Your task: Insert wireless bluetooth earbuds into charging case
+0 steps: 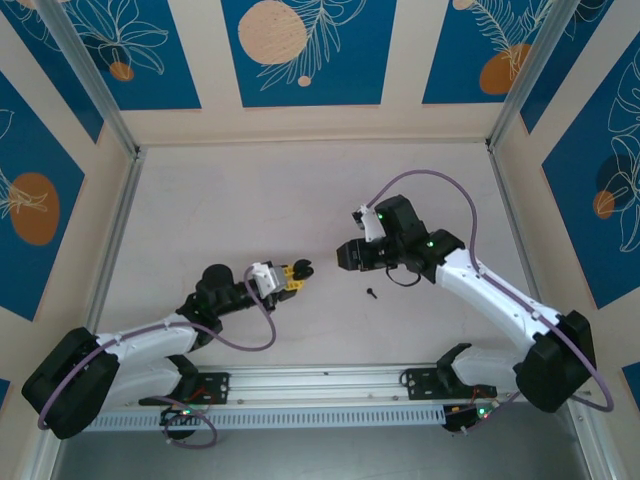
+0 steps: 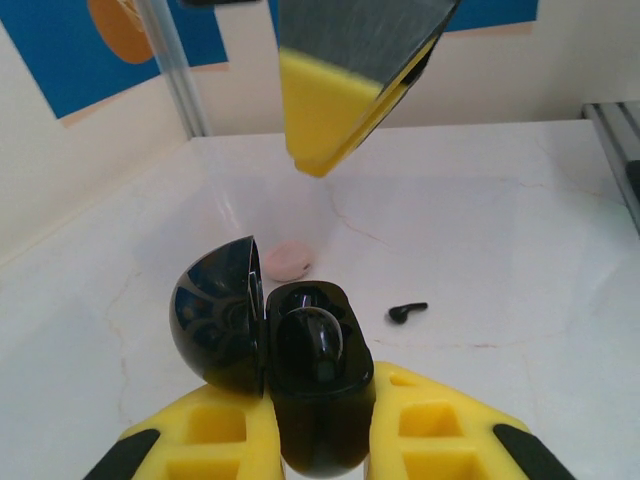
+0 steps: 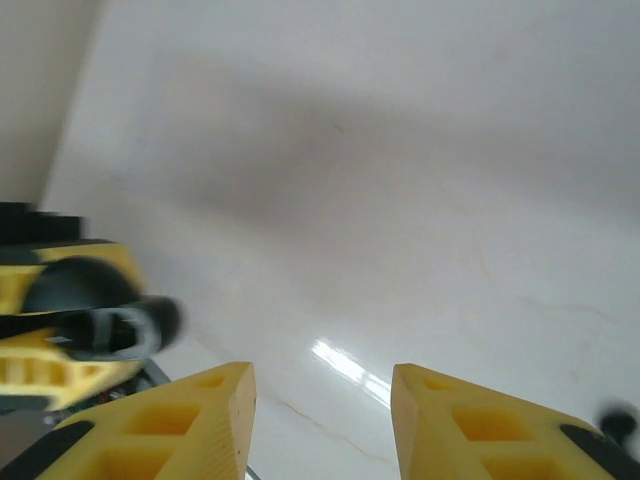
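The open black charging case (image 2: 318,400) is held clamped by the left gripper (image 1: 297,272) mid-table (image 1: 250,200), one earbud (image 2: 312,345) seemingly seated, while the other earbud (image 2: 408,312) is left on the table near the right gripper (image 3: 318,388), whose fingers are parted and empty.

Whole thing sits on a pale white marble-look surface (image 1: 300,200) with faint veins. It's boxed in by cream wall panels (image 1: 402,60) with big blue rectangles (image 1: 340,75), white leaf line-art and orange circles (image 1: 35,208). Silver aluminium posts (image 1: 92,75) run up the back corners, and a slotted aluminium rail (image 1: 320,385) lines the near edge. There's a bright glare patch (image 3: 345,362) on the surface in the right wrist view.
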Robot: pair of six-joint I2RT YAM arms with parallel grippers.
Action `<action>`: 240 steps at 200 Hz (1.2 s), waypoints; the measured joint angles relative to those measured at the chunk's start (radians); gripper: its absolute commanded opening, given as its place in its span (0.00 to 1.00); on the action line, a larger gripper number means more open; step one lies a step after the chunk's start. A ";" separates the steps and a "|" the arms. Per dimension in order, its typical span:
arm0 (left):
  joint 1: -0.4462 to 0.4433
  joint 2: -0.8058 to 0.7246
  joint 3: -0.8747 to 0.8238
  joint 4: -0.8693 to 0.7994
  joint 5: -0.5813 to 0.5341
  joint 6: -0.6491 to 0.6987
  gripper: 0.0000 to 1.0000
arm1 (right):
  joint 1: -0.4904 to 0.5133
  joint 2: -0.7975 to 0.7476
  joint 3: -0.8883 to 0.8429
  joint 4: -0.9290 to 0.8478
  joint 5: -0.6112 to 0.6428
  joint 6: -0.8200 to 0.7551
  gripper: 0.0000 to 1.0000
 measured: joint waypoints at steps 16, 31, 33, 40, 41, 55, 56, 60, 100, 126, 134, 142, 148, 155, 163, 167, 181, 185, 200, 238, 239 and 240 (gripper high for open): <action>0.000 0.000 0.000 -0.026 0.029 0.008 0.06 | -0.036 0.060 0.013 -0.089 0.006 -0.024 0.40; 0.000 -0.004 0.000 -0.054 0.048 0.012 0.06 | -0.066 0.119 0.024 -0.163 0.021 -0.050 0.40; 0.000 -0.006 0.000 -0.058 0.050 0.012 0.06 | -0.071 0.127 0.025 -0.173 0.023 -0.055 0.40; 0.000 -0.011 0.000 -0.072 0.055 0.012 0.06 | -0.083 0.155 0.032 -0.206 0.032 -0.065 0.40; 0.000 -0.012 0.000 -0.073 0.056 0.012 0.06 | -0.084 0.158 0.033 -0.209 0.033 -0.066 0.40; 0.000 -0.027 0.000 -0.095 0.061 0.016 0.06 | -0.105 0.219 0.048 -0.264 0.056 -0.089 0.40; 0.000 -0.027 0.000 -0.096 0.062 0.016 0.06 | -0.106 0.222 0.049 -0.266 0.058 -0.090 0.40; 0.000 -0.033 0.000 -0.103 0.063 0.019 0.06 | -0.109 0.240 0.055 -0.282 0.067 -0.097 0.41; 0.000 -0.071 0.000 -0.154 0.063 0.035 0.06 | -0.124 0.383 0.098 -0.371 0.148 -0.158 0.44; 0.000 -0.084 0.000 -0.180 0.063 0.038 0.06 | -0.124 0.452 0.138 -0.393 0.176 -0.190 0.45; 0.000 -0.085 0.000 -0.183 0.061 0.038 0.06 | -0.124 0.472 0.151 -0.396 0.180 -0.198 0.45; 0.000 -0.085 0.000 -0.187 0.059 0.038 0.06 | -0.124 0.489 0.162 -0.396 0.183 -0.204 0.45; 0.000 -0.085 0.000 -0.190 0.059 0.038 0.06 | -0.124 0.502 0.169 -0.396 0.184 -0.211 0.45; 0.000 -0.085 0.000 -0.193 0.059 0.038 0.06 | -0.123 0.515 0.175 -0.397 0.185 -0.218 0.45; 0.000 -0.085 0.000 -0.196 0.059 0.038 0.06 | -0.121 0.529 0.180 -0.399 0.186 -0.223 0.45; 0.000 -0.085 0.000 -0.197 0.059 0.038 0.06 | -0.120 0.537 0.183 -0.400 0.186 -0.226 0.45; 0.000 -0.085 0.000 -0.201 0.058 0.038 0.06 | -0.114 0.558 0.193 -0.407 0.189 -0.236 0.44; 0.000 -0.085 0.000 -0.202 0.058 0.038 0.06 | -0.112 0.563 0.195 -0.407 0.189 -0.238 0.45; 0.000 -0.085 0.000 -0.205 0.054 0.038 0.06 | -0.105 0.578 0.204 -0.412 0.192 -0.243 0.44; 0.000 -0.085 0.000 -0.206 0.051 0.038 0.06 | -0.096 0.609 0.216 -0.411 0.193 -0.247 0.43; 0.000 -0.085 0.000 -0.206 0.051 0.038 0.06 | -0.096 0.610 0.216 -0.411 0.193 -0.247 0.43; 0.000 -0.085 0.000 -0.206 0.051 0.038 0.06 | -0.096 0.610 0.216 -0.411 0.193 -0.248 0.43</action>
